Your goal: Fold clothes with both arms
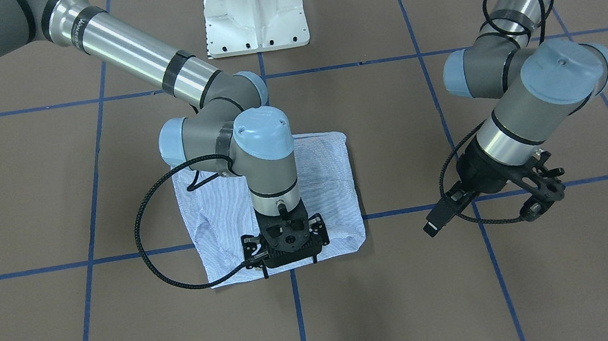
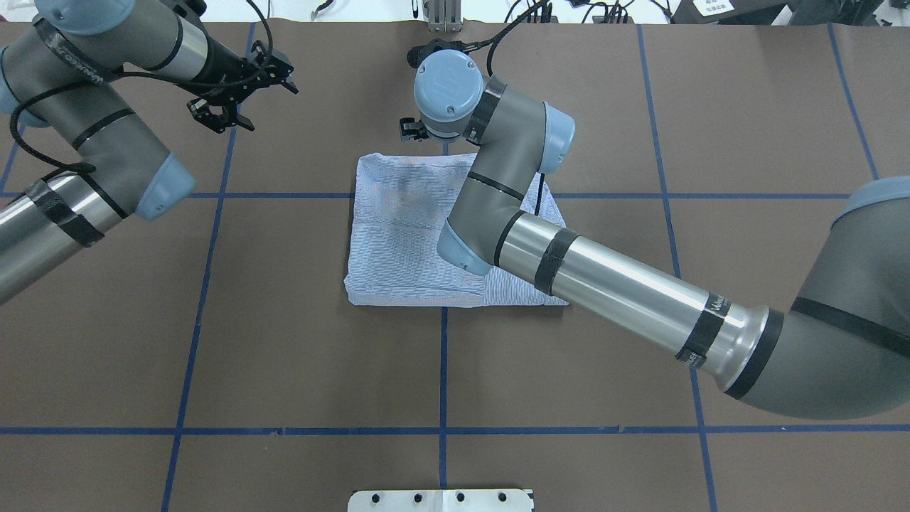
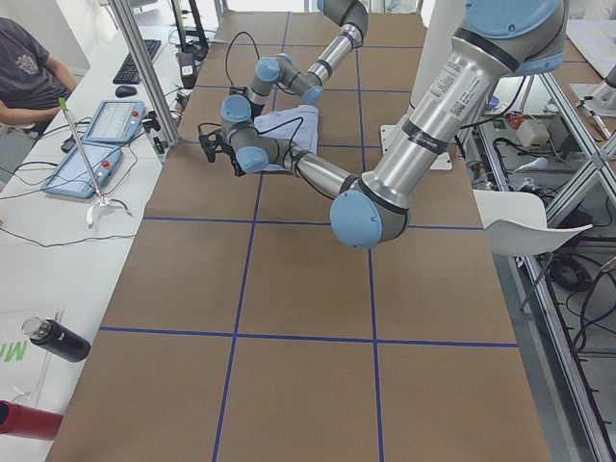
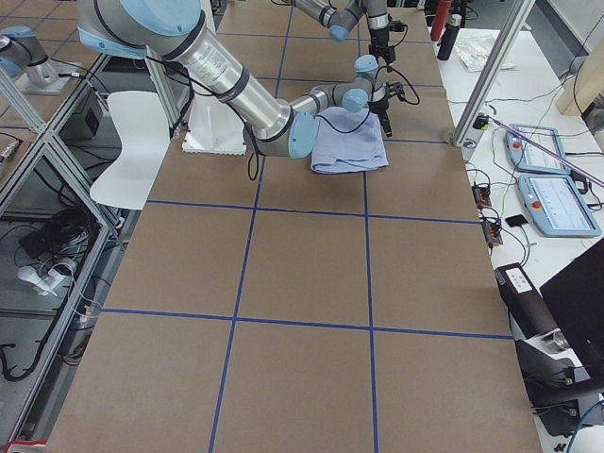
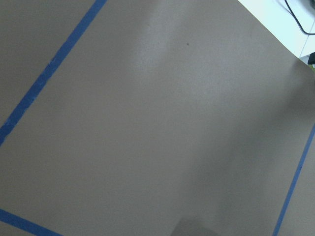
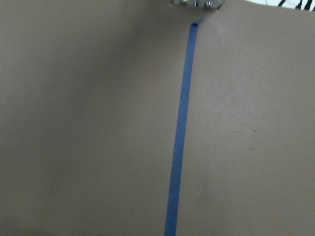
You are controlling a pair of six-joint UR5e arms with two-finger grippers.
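Fingers [image 2: 217, 115] of the left gripper [image 2: 247, 96]: apart, holding nothing, hanging above bare table [image 2: 284, 355] well to the left of the cloth, on the side away from the robot.

Left wrist view: brown surface, blue tape lines, and a white area with a dark cable at the upper right.

Shirt [image 2: 405, 235]: pale blue, fine stripe, lying at the table's middle across a crossing of the tape lines [image 2: 441, 370]. It is folded to a rough square of several layers. The edge away from the robot is slightly uneven, with one corner running out past the rest.

Right gripper [image 1: 286, 255]: pointing down at a slant at the middle of that far edge. Its side links stand spread, so the fingers look apart. The tips are hidden under the gripper body, so contact with the cloth cannot be told.

Right arm [image 2: 625, 284]: reaching across the shirt from the right and covering part of it.

Step in hand, as judged: finishing the last fold at the far edge.

Handling advice:
- Rise straight up, so no layer drags or lifts.
- Clear the cloth fully before swinging the arm away.
- Keep the left gripper clear.
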